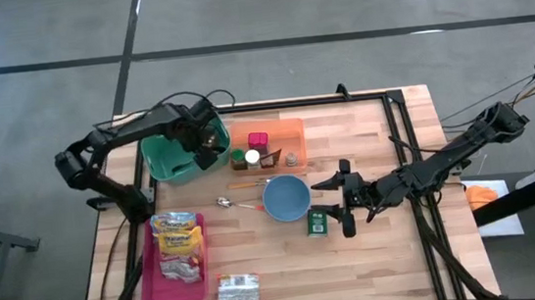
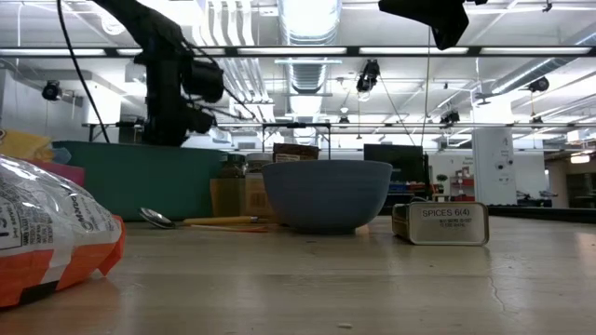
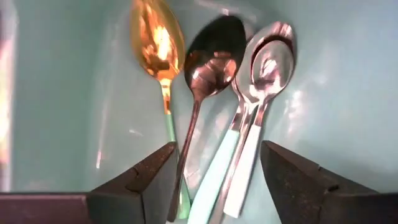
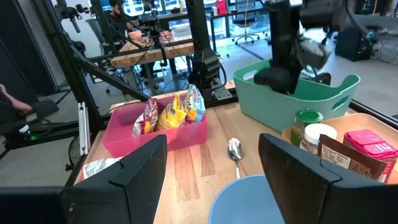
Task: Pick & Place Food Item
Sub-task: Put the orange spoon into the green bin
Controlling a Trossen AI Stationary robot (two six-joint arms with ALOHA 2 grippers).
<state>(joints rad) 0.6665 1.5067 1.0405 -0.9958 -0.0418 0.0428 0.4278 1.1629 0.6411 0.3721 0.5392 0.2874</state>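
At upper left, the left claw (image 1: pixel 210 148) points down into the teal bin (image 1: pixel 165 160), fingers apart above spoons (image 3: pixel 214 106); the right claw (image 1: pixel 343 198) hovers open at centre right.

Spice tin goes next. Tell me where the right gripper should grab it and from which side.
Grip the spice tin across its two long flat sides, coming straight down from above. It lies low beside the blue bowl, so a side approach risks the bowl. The right gripper hovers open close by.
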